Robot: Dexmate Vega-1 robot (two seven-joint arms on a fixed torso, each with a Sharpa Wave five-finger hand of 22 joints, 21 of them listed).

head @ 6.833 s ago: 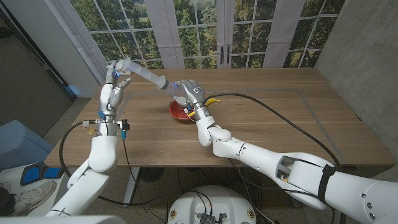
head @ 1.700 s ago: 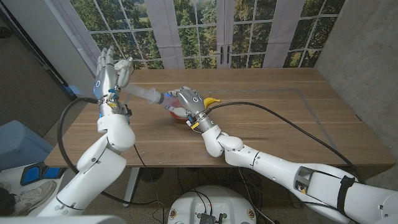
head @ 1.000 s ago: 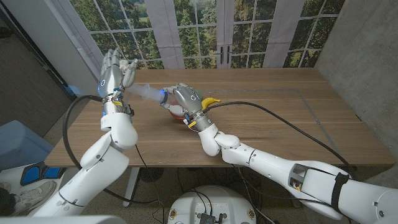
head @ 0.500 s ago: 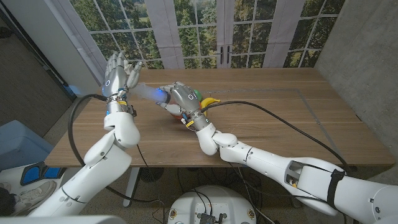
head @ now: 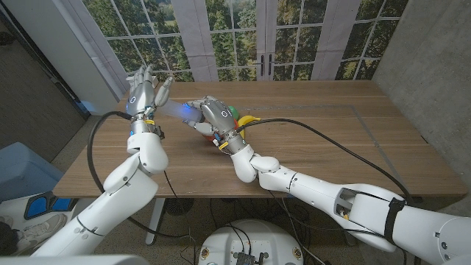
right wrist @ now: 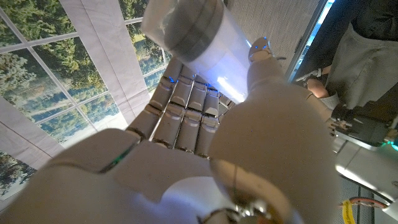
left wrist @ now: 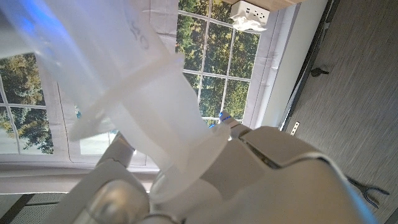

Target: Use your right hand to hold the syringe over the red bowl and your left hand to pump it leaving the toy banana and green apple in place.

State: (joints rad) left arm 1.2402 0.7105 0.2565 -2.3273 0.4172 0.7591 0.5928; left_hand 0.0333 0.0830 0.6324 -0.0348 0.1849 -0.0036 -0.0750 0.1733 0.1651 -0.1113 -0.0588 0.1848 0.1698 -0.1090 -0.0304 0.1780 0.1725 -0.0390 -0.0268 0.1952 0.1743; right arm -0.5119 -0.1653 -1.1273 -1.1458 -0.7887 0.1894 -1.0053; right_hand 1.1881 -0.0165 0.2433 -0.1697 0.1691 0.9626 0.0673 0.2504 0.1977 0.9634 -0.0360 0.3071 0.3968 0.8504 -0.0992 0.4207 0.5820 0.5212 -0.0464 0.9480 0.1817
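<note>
A translucent syringe point(head: 174, 110) hangs slanted above the table's left part. My right hand point(head: 211, 115) grips its barrel, just over the red bowl point(head: 201, 129), which the hand mostly hides. My left hand point(head: 147, 91) is at the plunger end with its fingers pointing up. In the left wrist view the plunger point(left wrist: 149, 106) ends in a disc wedged between the thumb and fingers of that hand point(left wrist: 267, 180). The right wrist view shows the barrel point(right wrist: 193, 31) above my right hand's fingers point(right wrist: 180, 118). A green apple point(head: 233, 110) and a toy banana point(head: 252, 118) lie right behind the bowl.
Black cables point(head: 324, 132) run across the wooden table point(head: 331, 110) from my right wrist. Tall windows point(head: 221, 37) stand behind the far edge. A person point(right wrist: 367, 56) shows at the edge of the right wrist view.
My left hand has closed in on my right hand, and the plunger has gone into the barrel. My right hand has drifted slightly left with the syringe.
</note>
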